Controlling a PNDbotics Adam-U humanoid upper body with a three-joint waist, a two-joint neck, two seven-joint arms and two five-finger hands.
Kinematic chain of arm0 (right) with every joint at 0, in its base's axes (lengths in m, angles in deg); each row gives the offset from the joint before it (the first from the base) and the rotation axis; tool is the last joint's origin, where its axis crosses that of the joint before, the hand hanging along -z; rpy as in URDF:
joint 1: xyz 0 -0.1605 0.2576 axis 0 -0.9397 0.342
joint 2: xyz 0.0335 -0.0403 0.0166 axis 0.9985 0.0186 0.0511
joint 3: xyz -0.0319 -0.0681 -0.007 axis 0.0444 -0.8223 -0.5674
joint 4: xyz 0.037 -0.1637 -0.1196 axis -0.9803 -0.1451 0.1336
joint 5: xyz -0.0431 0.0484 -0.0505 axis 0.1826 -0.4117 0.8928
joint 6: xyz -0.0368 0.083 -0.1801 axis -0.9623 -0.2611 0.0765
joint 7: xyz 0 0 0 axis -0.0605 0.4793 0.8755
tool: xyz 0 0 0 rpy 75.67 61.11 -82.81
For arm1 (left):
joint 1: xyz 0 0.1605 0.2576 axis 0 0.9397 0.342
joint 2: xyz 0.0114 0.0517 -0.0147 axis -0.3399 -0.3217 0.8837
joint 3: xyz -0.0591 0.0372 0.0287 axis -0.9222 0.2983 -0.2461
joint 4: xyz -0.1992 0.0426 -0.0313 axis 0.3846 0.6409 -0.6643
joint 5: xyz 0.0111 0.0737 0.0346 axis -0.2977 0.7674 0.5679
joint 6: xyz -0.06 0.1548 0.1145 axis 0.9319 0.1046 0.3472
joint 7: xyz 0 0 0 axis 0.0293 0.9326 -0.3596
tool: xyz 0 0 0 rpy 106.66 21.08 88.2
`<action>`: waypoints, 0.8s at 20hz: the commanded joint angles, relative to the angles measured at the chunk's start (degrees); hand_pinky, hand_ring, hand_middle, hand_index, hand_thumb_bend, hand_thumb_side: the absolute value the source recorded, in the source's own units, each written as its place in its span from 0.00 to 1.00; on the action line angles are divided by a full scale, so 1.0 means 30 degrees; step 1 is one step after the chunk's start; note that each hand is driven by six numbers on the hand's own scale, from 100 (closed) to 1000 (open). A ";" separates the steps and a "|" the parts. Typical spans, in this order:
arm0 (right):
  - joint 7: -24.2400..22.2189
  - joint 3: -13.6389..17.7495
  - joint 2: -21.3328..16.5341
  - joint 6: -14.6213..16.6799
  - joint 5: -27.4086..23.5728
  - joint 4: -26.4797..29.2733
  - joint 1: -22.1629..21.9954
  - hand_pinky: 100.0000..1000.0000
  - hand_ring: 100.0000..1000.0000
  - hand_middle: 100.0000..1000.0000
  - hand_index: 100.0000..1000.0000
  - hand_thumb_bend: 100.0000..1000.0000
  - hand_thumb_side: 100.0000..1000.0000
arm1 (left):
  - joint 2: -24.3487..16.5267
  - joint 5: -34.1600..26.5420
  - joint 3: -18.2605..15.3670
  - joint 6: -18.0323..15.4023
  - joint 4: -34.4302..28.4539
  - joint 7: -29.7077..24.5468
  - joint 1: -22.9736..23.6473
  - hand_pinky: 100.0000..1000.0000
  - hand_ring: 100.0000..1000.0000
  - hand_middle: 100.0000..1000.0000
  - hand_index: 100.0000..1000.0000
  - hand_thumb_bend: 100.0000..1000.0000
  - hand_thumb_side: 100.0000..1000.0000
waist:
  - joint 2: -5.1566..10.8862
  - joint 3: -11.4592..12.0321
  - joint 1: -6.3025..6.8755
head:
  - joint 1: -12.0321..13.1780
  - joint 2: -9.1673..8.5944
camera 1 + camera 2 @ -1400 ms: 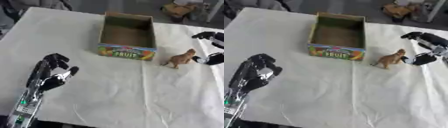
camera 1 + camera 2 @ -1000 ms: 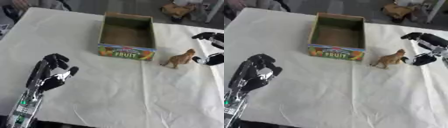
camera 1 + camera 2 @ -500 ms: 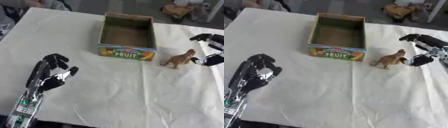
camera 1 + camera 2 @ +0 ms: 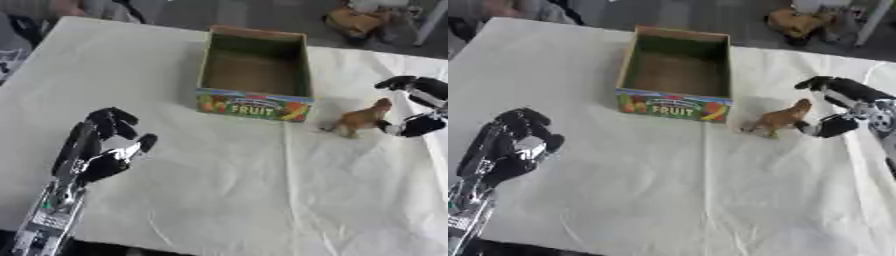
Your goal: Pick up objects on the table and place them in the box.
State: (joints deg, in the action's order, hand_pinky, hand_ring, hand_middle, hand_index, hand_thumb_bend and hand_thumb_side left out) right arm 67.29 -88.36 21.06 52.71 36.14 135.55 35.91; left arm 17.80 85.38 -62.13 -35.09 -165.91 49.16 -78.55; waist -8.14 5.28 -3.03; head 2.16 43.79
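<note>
White-clothed table (image 4: 219,200): brown toy animal (image 4: 778,119) stands just right of empty FRUIT box (image 4: 255,75); right hand (image 4: 842,107) spread wide beside it, apparently for a grasp; left hand (image 4: 98,150) idle, relaxed, near-left.

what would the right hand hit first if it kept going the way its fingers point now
Most likely the brown toy animal: the right hand opens toward it from the right, a fingertip near its head. Whether they touch cannot be told. Beyond stands the fruit box.

Brown toy animal (image 4: 779,119) beside open box (image 4: 679,75)
</note>
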 commanded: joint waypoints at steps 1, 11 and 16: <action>0.0184 0.0332 -0.0206 0.0077 0.0427 -0.0327 0.0477 0.92 0.90 0.87 0.94 0.24 0.15 | -0.0041 -0.0037 0.0013 -0.0021 -0.0294 -0.0041 -0.0228 0.50 0.46 0.49 0.55 0.61 0.29 | 0.0292 0.0019 0.0071 | -0.0077 0.0110; 0.0318 0.0353 0.0243 0.0346 0.0897 -0.0892 0.0660 0.92 0.89 0.86 0.93 0.23 0.15 | -0.0016 -0.0043 0.0031 -0.0013 -0.0294 -0.0041 -0.0233 0.50 0.46 0.49 0.55 0.61 0.30 | 0.0287 0.0026 0.0132 | -0.0131 0.0110; 0.0390 0.0368 0.0409 0.0412 0.1052 -0.1098 0.0758 0.92 0.89 0.86 0.93 0.23 0.15 | -0.0009 -0.0056 0.0030 -0.0012 -0.0298 -0.0037 -0.0233 0.50 0.46 0.49 0.55 0.61 0.29 | 0.0293 0.0030 0.0158 | -0.0164 0.0110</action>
State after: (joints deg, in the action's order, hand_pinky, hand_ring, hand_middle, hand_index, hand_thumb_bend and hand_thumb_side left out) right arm 68.31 -87.77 23.43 53.74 38.65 132.04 36.80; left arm 18.22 85.37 -62.12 -35.08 -165.91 49.15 -78.56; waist -8.13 5.34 -2.68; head 1.85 43.79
